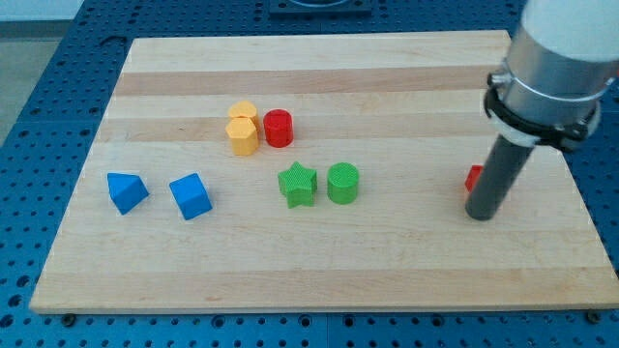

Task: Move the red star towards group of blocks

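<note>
Surface: pale wooden board (319,261) with lengthwise grain, lying on a blue perforated table (39,68).
Arm: white and grey cylinder entering from the view's top right, ending in a straight dark rod.
My tip (480,216): on the board at the view's right, standing directly in front of the red star; it is a bare rod and holds nothing.
Red star (473,178): mostly hidden behind the rod, only a small red edge showing on its left side; whether the rod touches it I cannot tell. It sits well apart from all other blocks.
Green cylinder (342,183): mid-board, the block nearest the star.
Green star (298,185): just beside the green cylinder, on its left.
Red cylinder (279,128): above the green pair, towards the view's top.
Yellow blocks (243,129): a hexagonal piece and a rounded one behind it, pressed together, just left of the red cylinder.
Blue blocks: two angular pieces at the view's left, one (191,196) nearer the centre, one (127,191) further left, near each other but apart.
</note>
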Robot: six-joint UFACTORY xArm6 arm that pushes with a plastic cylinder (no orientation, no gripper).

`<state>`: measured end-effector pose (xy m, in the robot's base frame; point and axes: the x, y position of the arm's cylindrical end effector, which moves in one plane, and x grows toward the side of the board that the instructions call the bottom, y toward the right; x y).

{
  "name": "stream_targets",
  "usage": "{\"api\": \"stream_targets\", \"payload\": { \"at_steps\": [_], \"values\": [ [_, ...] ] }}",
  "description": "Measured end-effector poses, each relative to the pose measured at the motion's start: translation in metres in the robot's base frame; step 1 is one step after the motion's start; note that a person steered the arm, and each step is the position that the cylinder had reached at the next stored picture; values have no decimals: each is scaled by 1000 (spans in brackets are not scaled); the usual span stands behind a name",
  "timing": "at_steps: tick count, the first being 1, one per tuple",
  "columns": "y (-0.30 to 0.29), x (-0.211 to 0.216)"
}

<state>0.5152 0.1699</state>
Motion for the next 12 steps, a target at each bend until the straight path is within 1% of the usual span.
{"api": "stream_targets", "payload": {
  "at_steps": [1,2,3,4,5,6,7,8,9,10,11,12],
  "values": [
    [-4,-21],
    [-3,-32],
    [-4,-27],
    [-4,-11],
    [17,6],
    [59,-1],
    [61,-13],
    [62,-57],
    [60,-85],
    [76,-78],
    [104,-63],
    [77,-31]
  ]
}}
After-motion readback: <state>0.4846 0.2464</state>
